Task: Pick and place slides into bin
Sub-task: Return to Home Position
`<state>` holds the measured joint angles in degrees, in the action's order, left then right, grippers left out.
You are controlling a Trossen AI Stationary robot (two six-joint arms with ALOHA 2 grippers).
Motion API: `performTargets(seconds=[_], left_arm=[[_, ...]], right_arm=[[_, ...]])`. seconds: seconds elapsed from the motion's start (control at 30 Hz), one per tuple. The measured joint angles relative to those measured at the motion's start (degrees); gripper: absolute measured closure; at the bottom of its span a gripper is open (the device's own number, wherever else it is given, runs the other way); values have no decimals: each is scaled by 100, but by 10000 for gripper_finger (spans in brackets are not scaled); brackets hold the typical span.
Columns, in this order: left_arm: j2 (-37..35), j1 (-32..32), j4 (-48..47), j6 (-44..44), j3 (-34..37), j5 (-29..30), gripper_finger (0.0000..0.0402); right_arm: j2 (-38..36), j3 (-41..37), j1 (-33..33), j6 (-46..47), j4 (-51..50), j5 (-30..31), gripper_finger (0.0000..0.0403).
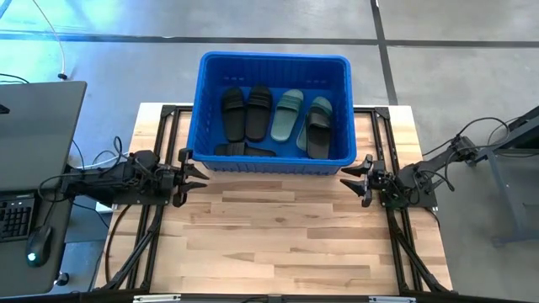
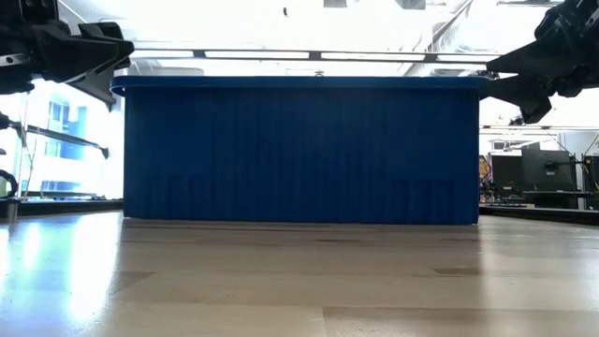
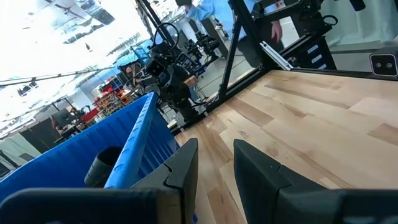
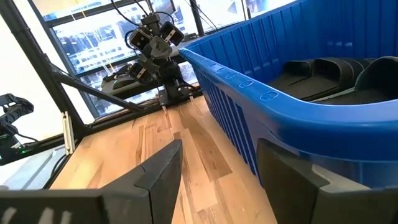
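Note:
The blue bin point(image 1: 274, 160) stands on the table's far middle. Several slides lie on its floor: two black ones point(image 1: 246, 113) side by side, a sage green one point(image 1: 287, 115), another green one point(image 1: 322, 108) with a black one point(image 1: 317, 140) against it, and one more black one point(image 1: 244, 150) by the near wall. My left gripper point(image 1: 195, 171) hovers open off the bin's near left corner, nothing between its fingers point(image 3: 186, 167). My right gripper point(image 1: 354, 178) hovers open off the near right corner, also with nothing between its fingers point(image 4: 160, 167).
Bare wooden tabletop point(image 1: 286, 236) stretches from the bin's near wall point(image 2: 299, 150) to the near edge. Black frame rails point(image 1: 156, 244) run along both table sides. A laptop, keyboard and mouse point(image 1: 38, 244) sit on a side desk left of the table.

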<state>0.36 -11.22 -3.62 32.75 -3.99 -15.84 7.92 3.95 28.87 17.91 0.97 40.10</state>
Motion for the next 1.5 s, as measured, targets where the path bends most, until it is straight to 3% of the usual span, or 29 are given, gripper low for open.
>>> performTargets(seconds=[1.5], left_arm=[[0, 0, 7, 0, -7, 2, 311]], right_arm=[[0, 0, 1, 1, 2, 2, 201]])
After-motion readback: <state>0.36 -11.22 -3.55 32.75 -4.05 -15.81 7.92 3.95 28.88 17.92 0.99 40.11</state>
